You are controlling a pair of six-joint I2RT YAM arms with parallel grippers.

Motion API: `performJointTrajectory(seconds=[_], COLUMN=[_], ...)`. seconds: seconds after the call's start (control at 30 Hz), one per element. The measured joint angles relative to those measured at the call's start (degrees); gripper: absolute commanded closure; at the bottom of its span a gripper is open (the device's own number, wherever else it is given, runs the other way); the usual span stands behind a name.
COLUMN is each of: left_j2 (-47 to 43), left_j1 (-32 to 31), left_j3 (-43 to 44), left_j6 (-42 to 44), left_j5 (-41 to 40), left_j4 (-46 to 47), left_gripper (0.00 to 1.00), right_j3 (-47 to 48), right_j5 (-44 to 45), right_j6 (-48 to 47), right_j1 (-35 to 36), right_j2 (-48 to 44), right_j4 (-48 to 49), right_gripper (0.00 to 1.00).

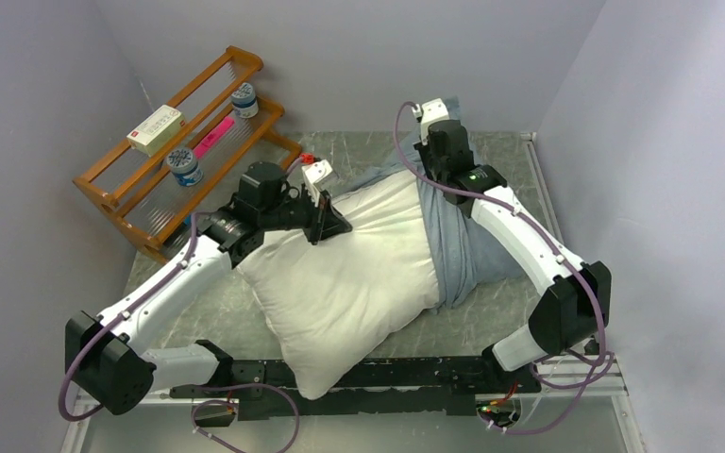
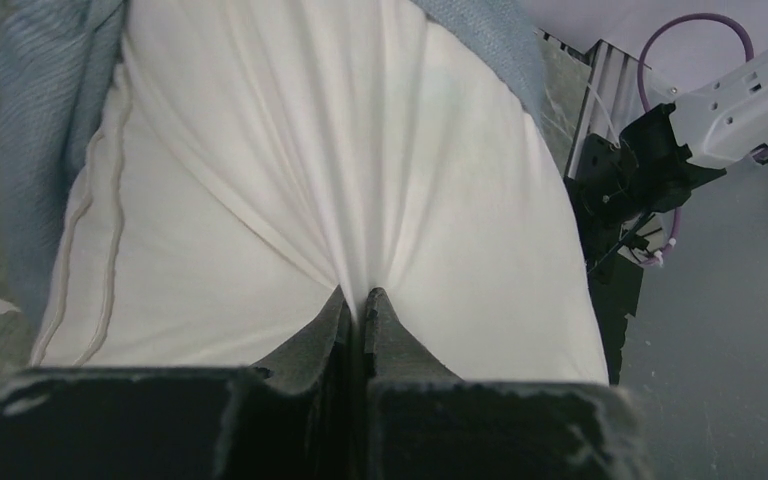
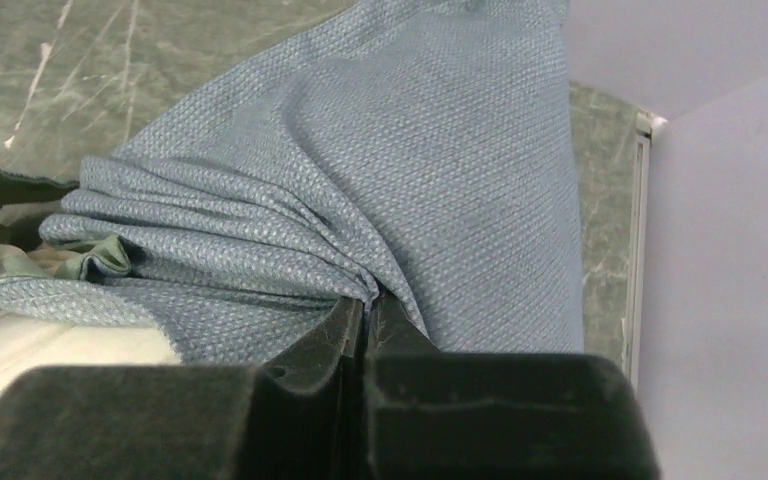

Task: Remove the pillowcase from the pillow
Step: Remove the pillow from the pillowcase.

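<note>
The white pillow [image 1: 340,274] lies across the middle of the table, most of it bare. The blue-grey pillowcase [image 1: 453,245] still covers its far right end. My left gripper [image 1: 326,225] is shut on a pinch of the pillow's white cloth [image 2: 360,150]; folds fan out from its jaws [image 2: 364,297]. My right gripper [image 1: 431,142] is at the back right, shut on a bunched fold of the pillowcase [image 3: 390,170], with its tips [image 3: 368,300] buried in the cloth. A green edge of the pillowcase [image 3: 100,255] and a bit of pillow [image 3: 20,345] show at the left of the right wrist view.
A wooden rack [image 1: 184,142] stands at the back left with a white box [image 1: 155,129], two round tins [image 1: 185,162] and a pink item [image 1: 213,138]. Walls close in on the right and back. A black rail [image 1: 387,377] runs along the near edge.
</note>
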Motion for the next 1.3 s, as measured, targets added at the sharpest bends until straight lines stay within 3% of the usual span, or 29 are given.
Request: performJointTrajectory(seconds=[0.47, 0.73, 1.17, 1.3], left_j2=[-3.06, -3.02, -3.02, -3.78], left_j1=[6.32, 8.00, 13.90, 14.29], left_j3=[-2.99, -2.99, -3.37, -4.24], left_j6=[-2.51, -4.48, -6.80, -6.82], left_j5=[1.49, -2.54, -16.09, -17.77], left_j4=[1.55, -0.04, -4.46, -4.74], left_gripper=[0.95, 0.95, 0.95, 0.95], right_j3=[1.05, 1.07, 8.09, 12.63], right_j5=[-1.86, -3.50, -9.38, -8.48], right_j6=[5.11, 5.55, 3.67, 1.44], right_j1=[-6.14, -6.97, -6.05, -3.34], right_j2=[-0.09, 0.63, 14.53, 18.10], right_j4=[-1.95, -1.68, 3.72, 3.74], right_gripper=[1.00, 1.00, 0.98, 0.88])
